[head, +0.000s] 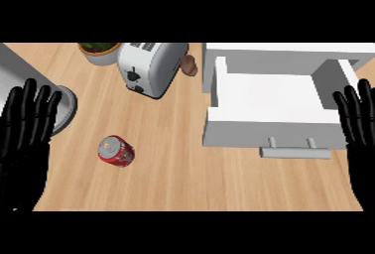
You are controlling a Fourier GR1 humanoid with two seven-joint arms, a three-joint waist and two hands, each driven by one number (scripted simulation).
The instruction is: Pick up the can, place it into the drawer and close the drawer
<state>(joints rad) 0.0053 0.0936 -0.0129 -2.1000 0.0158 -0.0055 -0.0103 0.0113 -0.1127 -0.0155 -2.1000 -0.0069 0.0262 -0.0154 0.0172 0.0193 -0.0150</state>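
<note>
Standing upright on the wooden counter (183, 163), the red can (116, 151) is seen in the left half of the view, its silver top turned up. It is touched by neither hand and is set well apart from the drawer (267, 111).

The white drawer is pulled open toward the lower edge of the view, out of a white cabinet (285, 49) at the upper right. Its inside is shown bare and white, and a pale bar handle (295, 153) is fixed across its front. The can is placed to the left of the drawer's front, slightly lower in the view.

The left hand (26, 129) is held at the left edge, fingers straight and spread, pointing up; nothing is gripped. The right hand (359, 124) is held at the right edge, likewise with straight fingers pointing up and nothing held, and it is overlapped with the drawer's right side in the view.

A white toaster (152, 67) is set at an angle near the top, between the can and the cabinet. A potted plant (100, 50) is placed just to its left, cut by the upper edge. A small brown object (190, 64), too unclear to be named, is seen just right of the toaster. A round grey metal rim (66, 111) is partly hidden behind the left hand.
</note>
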